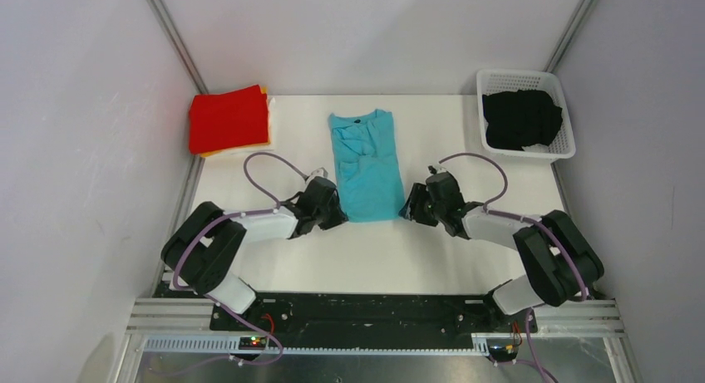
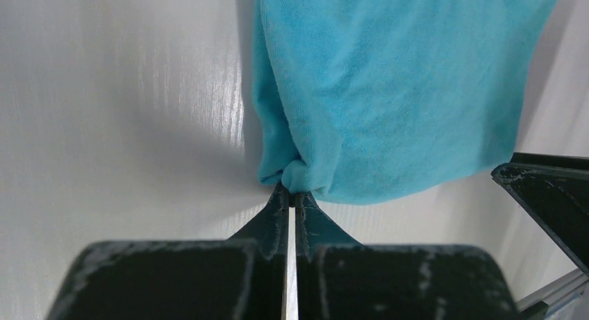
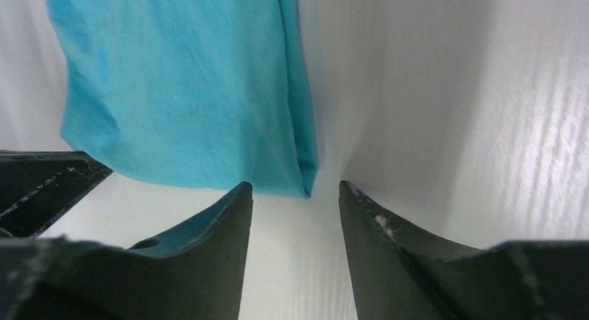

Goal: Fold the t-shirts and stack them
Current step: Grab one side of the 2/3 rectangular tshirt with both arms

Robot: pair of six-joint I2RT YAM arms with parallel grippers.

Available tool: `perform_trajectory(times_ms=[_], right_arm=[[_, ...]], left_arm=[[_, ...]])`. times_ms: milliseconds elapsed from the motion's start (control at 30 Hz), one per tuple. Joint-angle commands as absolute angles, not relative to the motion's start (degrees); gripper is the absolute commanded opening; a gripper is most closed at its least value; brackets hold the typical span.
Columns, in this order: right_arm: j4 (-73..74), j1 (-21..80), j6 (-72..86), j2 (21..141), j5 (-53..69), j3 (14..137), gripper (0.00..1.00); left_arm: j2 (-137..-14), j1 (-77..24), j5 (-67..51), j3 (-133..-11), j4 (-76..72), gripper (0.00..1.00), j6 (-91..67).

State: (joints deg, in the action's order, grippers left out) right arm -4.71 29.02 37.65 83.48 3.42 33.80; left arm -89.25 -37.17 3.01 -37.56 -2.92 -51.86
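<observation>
At the fingertips of the left gripper [image 2: 292, 195], one near hem corner of the turquoise t-shirt [image 2: 396, 91] was bunched into a small knot. The jaws were pressed together on it, with only a hairline gap between them.

The right gripper [image 3: 295, 195] had its fingers spread. The shirt's other near corner lay just ahead of the gap, nearer the right finger. Whether it touched could not be told.

Hidden or cut off:
- Top view: both sets of fingertips sat under the wrist housings.
- Wrist views: the shirt ran out past the upper frame edge, so the collar was unseen there.
- The orange t-shirt [image 1: 212, 153] showed only as a sliver under the red t-shirt [image 1: 229, 119], well beyond and left of the left gripper.
- The black t-shirt [image 1: 522, 117] lay crumpled in the basket [image 1: 568, 149], far beyond and right of the right gripper. Its shape was unclear.

Pose: both arms reached low over the table [image 1: 274, 258], with the forearms angled inward to the hem. The turquoise shirt lay as a narrow strip running away from both grippers.
</observation>
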Motion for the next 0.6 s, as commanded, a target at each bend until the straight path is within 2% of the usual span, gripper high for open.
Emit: perform_trajectory(times_ms=[0,67,100,200,267,567], right_arm=[[-7.75,29.36,38.52,87.34,2.75,34.54,0.51],[-8.81,29.54,38.86,88.31,4.09,34.53,0.38],[-8.89,29.67,38.99,88.7,4.46,34.54,0.24],[-7.16,30.91,39.81,88.47,6.05,34.41,0.05],[-5.04,32.46,40.33,87.48,6.18,33.99,0.0],[4.74,39.63,44.47,74.98,8.54,24.24,0.0]], left_arm=[[-89.36,-38.02,5.79,-35.8,-1.26,0.0,-50.78],[-89.51,-38.18,5.79,-35.78,-1.38,0.0,-50.8],[-89.49,-38.24,5.97,-35.69,-1.44,0.0,-50.8],[-88.64,-38.74,6.55,-34.11,-1.73,0.0,-52.36],[-87.23,-40.35,7.84,-32.24,-1.84,0.0,-53.26],[-73.26,-49.77,10.85,-18.67,2.94,0.0,-60.3]])
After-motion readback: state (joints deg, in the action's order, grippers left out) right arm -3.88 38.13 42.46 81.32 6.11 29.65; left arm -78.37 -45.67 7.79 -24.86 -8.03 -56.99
